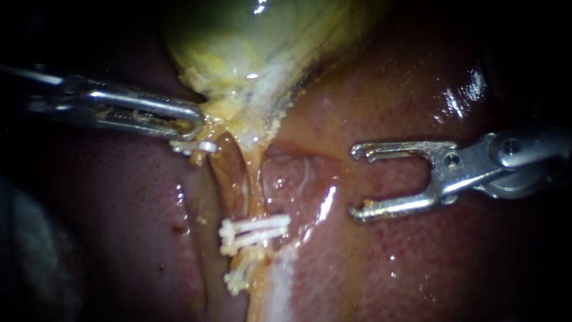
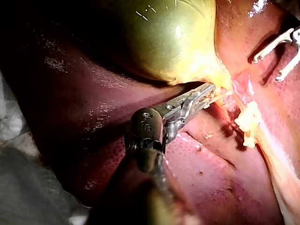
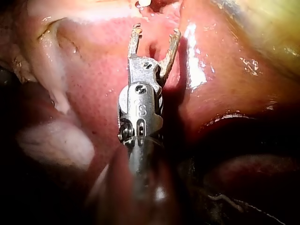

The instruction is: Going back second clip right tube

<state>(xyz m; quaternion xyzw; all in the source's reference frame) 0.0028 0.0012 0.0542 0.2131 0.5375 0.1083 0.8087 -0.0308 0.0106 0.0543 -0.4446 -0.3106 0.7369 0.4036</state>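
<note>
The gallbladder's [image 1: 250, 53] neck is gripped by the left instrument's [image 1: 193, 121] closed jaws. Below the gallbladder, white clips [image 1: 256, 229] are seen on a tube [image 1: 253, 179]. Beside them, the right instrument [image 1: 356, 182] is held wide open, empty.

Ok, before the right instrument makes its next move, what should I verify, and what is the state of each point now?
1. Right instrument jaws open and empty: ok.
2. Right instrument apart from the white clips, over the liver: ok.
3. White clips sit across the tube: ok.
4. Clips fully closed around the tube: cannot tell.
5. Left instrument jaws shut on the yellow tissue under the gallbladder: ok.
</note>
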